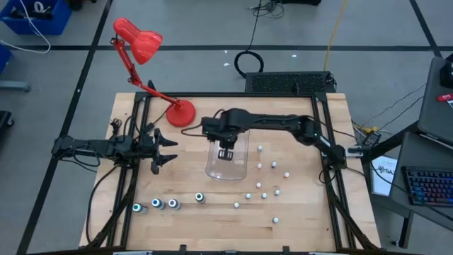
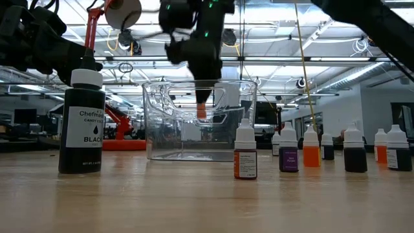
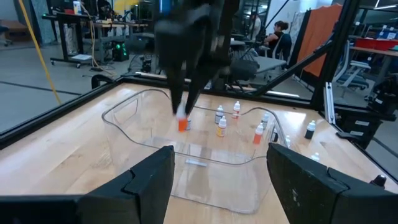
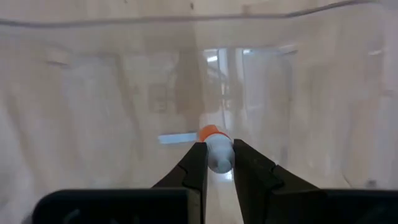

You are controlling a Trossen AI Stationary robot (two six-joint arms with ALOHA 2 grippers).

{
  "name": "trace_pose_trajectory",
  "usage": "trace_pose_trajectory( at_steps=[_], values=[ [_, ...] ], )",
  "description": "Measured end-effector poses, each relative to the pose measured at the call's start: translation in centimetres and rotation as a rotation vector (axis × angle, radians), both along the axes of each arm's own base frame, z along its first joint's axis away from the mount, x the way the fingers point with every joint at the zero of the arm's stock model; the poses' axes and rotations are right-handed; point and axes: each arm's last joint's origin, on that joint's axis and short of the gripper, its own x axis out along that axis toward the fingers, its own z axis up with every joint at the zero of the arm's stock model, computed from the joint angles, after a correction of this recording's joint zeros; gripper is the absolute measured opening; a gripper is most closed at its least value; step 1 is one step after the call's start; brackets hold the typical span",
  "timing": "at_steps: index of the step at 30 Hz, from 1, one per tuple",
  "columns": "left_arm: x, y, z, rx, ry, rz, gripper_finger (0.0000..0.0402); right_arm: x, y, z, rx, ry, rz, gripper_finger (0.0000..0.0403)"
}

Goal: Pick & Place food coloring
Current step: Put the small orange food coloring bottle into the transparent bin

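Table [image 1: 304,227]: light wood, visible grain, smooth with a soft sheen. Tub [image 2: 162,129]: clear plastic, glossy, reflective at the rim. Small orange bottle [image 4: 214,146]: smooth plastic, white cap, held in the right gripper [image 4: 217,163], whose fingers are matt black. Large bottle [image 2: 81,123]: glossy black body, paper-like label, white plastic cap. Desk lamp [image 1: 138,39]: glossy red finish. Left gripper [image 3: 217,180]: matt dark fingers.

two matte black jointed arms, black cables along them; each tool has two dark, wedge-shaped fingers.
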Motion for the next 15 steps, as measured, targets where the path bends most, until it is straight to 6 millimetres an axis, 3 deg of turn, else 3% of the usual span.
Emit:
trace_pose_trajectory(
  at_steps=[8,15],
  values=[
    [0.0,0.0,0.0,0.0,-0.001,0.0,0.0253,1.7,-0.5,-4.1,0.022,0.026,0.026,0.0042],
    [0.0,0.0,0.0,0.0,-0.001,0.0,0.0253,2.5,-0.6,-5.4,0.014,-0.007,0.052,0.0042]
  ],
)
